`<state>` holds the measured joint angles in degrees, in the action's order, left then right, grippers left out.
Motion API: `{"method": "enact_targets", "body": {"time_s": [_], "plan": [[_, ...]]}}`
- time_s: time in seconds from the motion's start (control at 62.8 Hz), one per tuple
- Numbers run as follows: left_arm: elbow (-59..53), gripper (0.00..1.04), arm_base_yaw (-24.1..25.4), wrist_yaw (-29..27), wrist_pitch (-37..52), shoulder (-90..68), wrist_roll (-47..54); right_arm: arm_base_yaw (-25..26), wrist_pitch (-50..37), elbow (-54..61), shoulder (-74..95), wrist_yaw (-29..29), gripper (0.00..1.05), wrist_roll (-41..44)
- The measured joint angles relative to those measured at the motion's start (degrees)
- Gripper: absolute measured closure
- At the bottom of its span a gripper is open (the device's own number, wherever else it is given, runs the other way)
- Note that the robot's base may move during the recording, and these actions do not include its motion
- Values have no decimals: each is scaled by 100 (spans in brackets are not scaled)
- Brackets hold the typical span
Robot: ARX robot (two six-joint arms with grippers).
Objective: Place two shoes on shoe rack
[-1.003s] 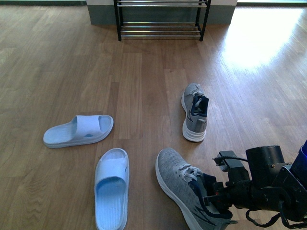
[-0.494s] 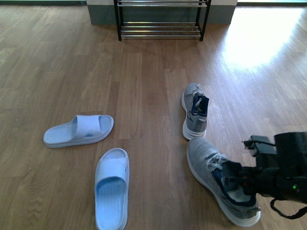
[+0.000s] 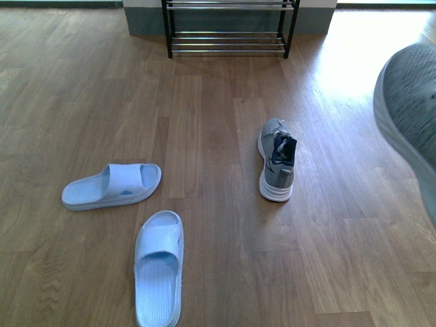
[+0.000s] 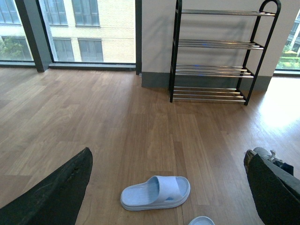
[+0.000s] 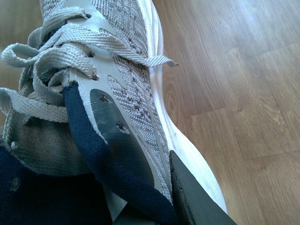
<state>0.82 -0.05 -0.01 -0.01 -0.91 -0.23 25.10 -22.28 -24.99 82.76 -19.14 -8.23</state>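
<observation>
Sneaker (image 5: 136, 89) held aloft: grey knit, thick white sole, navy lining.

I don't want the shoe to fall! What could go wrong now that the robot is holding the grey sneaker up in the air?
1. The lifted sneaker seems to hang from the right arm's jaws just by its soft navy collar, so it might slip or swing.
2. The shoe rack is far across the floor. The other sneaker lies near the way there, so the carried one could bump it.
</observation>
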Motion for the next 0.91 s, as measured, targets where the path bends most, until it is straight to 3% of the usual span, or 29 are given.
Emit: {"method": "enact_targets", "body": {"time_s": [0.223,0.908], "plan": [[0,9,0,0,0,0,0,404,459,579,-1690,-459,103,7],[0,9,0,-9,0,0,0,424,468,599,-1740,-487,103,11]]}}
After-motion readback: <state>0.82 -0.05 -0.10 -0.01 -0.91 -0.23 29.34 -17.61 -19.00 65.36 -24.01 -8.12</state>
